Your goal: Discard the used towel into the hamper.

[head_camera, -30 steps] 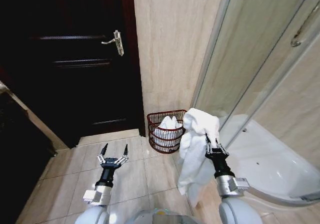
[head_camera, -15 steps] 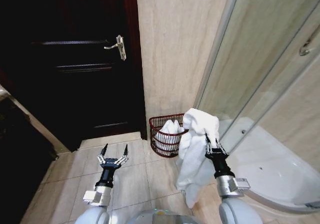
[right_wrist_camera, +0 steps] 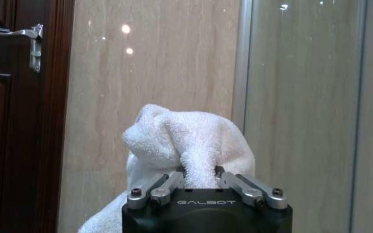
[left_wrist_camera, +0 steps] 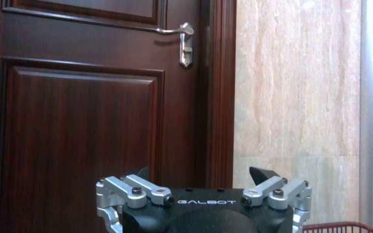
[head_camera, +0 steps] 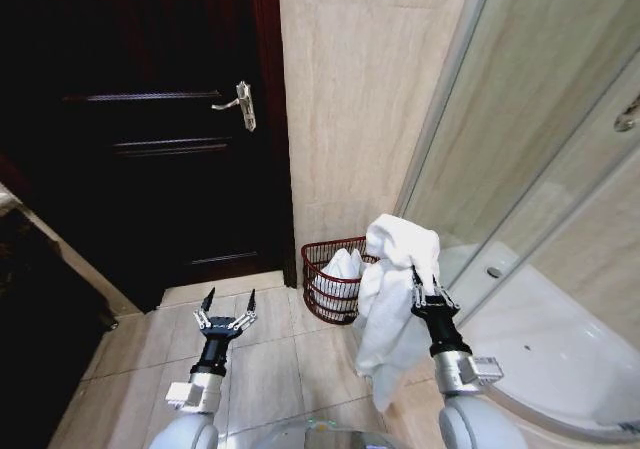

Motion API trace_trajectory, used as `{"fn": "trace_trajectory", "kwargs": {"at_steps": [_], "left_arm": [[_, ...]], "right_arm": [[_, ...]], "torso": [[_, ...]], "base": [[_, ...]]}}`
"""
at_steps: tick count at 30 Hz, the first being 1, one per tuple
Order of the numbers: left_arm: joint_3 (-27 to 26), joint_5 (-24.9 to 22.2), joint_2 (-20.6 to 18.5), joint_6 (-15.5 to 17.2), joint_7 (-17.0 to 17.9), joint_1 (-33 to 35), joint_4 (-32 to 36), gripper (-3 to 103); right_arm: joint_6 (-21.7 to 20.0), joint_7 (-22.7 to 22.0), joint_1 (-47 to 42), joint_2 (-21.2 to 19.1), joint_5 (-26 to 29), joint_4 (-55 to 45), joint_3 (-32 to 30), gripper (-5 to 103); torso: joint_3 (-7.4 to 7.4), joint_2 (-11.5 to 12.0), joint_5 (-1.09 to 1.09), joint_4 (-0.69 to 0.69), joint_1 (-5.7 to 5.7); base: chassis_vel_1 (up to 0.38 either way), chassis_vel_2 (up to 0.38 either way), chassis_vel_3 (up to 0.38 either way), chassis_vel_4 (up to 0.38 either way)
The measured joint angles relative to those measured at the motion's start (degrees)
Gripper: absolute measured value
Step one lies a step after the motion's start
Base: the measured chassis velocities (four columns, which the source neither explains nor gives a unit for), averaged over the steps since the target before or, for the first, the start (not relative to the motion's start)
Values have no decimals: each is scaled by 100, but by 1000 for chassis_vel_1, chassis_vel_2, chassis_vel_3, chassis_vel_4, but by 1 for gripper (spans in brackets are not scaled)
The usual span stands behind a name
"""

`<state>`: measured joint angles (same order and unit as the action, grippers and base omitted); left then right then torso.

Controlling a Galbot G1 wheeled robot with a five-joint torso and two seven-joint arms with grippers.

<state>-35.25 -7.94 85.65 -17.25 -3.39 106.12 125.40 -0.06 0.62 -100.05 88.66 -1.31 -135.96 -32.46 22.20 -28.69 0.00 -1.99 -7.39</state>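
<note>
A dark wooden door [head_camera: 150, 139] is seen at the left of the head view, a beige tiled wall [head_camera: 345, 99] at centre and a glass shower screen [head_camera: 540, 109] with its white tray [head_camera: 565, 344] at the right; the floor [head_camera: 270, 359] is laid in pale tiles.

The hamper [head_camera: 335, 279], a dark red openwork basket, stands on the floor at the foot of the wall, between door and shower tray. White cloth [head_camera: 343, 266] is seen inside it from the head view; in the left wrist view only a sliver of its rim [left_wrist_camera: 342, 226] is caught.

The used towel [head_camera: 395, 299] is held up in front of the robot, just beside the hamper and partly overlapping it in the head view, with its long end hanging down.

The right tool [head_camera: 427, 291] is pinching the towel; in the right wrist view the fold [right_wrist_camera: 186, 145] is seen bunched above the fingers [right_wrist_camera: 157, 188], which are pressed onto it.

The left tool [head_camera: 226, 311] is held well above the floor, spread and empty. The door handle [left_wrist_camera: 180, 36] is shown ahead of it in the left wrist view.
</note>
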Motion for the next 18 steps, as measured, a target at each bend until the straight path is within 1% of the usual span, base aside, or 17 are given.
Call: {"fn": "trace_trajectory", "kwargs": {"at_steps": [4,6,14,15,17,18], "left_arm": [[3,0,0,-35,0,-9,-1,100],[33,-2,1,-137,-1,-21,-31,100],[83,-24,14,-230,10,-28,-55,100],[82,-26,19,-231,12,-27,-56,100],[71,-28,34,-231,17,-18,-57,100],[71,-28,34,-231,17,-18,-57,100]], "right_arm": [[0,-2,0,0,1,-9,1,16],[-3,-25,-4,1,4,-21,12,16],[-71,-94,-8,-17,86,-106,66,16],[-102,-107,18,-36,116,-125,71,16],[-327,-158,252,-133,261,-249,62,16],[-327,-158,252,-133,261,-249,62,16]], "torso": [[56,-88,0,0,-34],[79,-124,0,0,-47],[84,-131,0,1,-51],[83,-130,0,1,-50],[77,-122,1,1,-46],[77,-122,1,1,-46]], "base": [[-29,85,16,-89],[-23,89,42,-72],[-15,40,23,-39],[0,0,0,0],[0,0,0,0],[0,0,0,0]]}}
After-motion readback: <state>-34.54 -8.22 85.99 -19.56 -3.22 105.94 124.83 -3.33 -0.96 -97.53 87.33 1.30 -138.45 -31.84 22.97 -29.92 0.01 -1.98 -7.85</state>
